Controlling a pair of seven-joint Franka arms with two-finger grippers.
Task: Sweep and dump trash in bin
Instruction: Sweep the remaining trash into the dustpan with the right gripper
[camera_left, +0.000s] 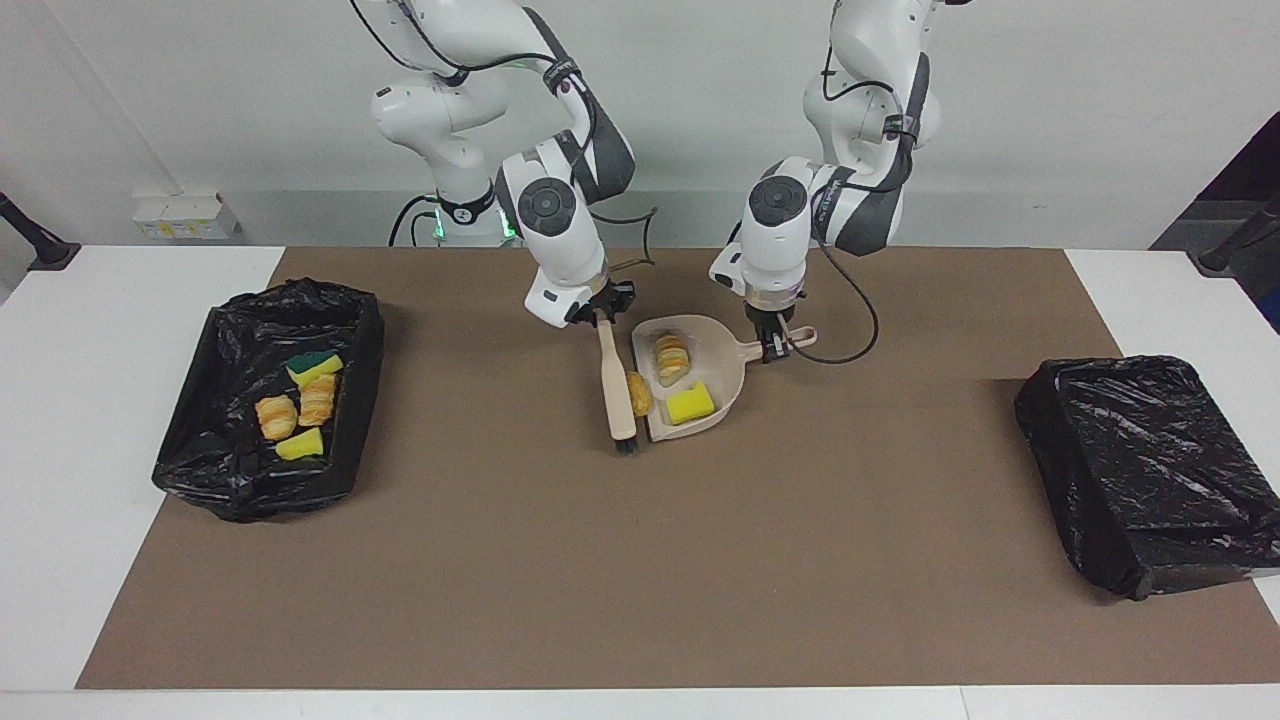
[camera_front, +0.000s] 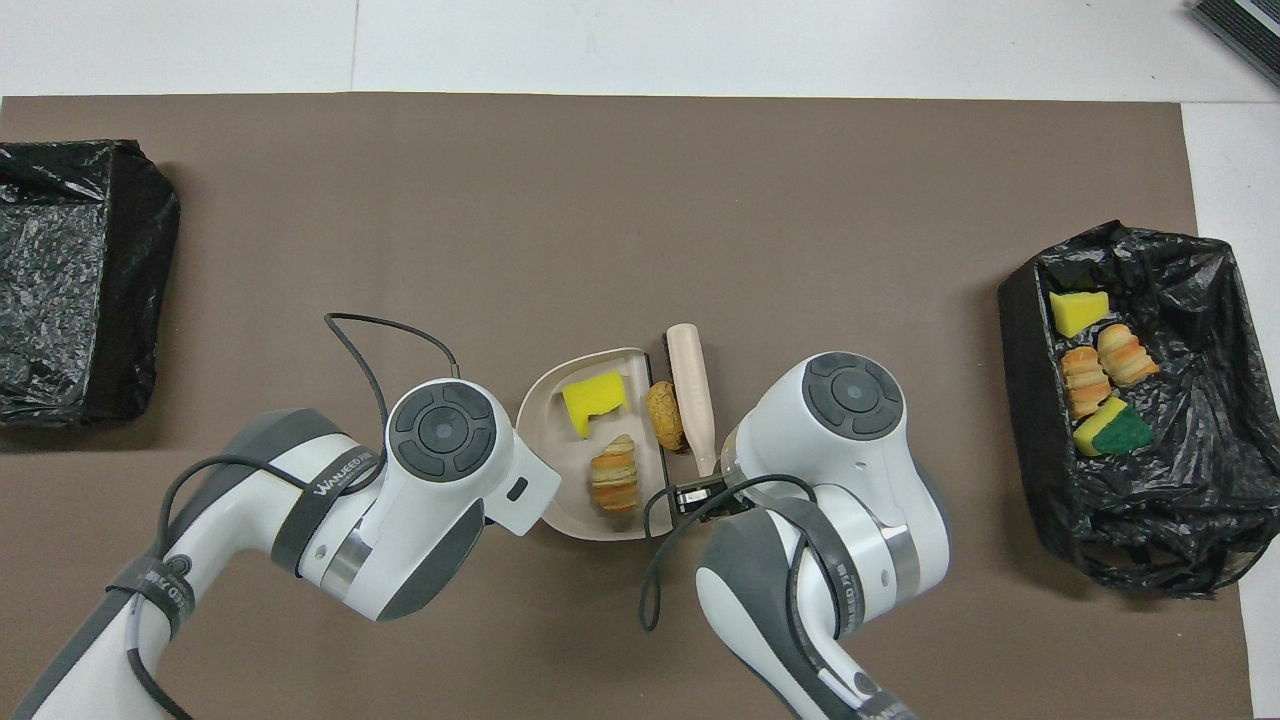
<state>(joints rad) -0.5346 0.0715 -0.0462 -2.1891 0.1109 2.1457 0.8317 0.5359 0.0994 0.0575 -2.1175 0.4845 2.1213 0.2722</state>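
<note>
Right gripper is clamping the brush, pressing a bread bit against the dustpan lip; left gripper is pinching the dustpan handle. Two scraps are sitting inside, four already in the bin at the right arm's end.

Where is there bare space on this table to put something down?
The brown mat lies bare between the dustpan and each black-lined bin, and across the stretch farthest from the robots. It is crowded mid-table: brush, dustpan, scraps, left gripper and right gripper.
</note>
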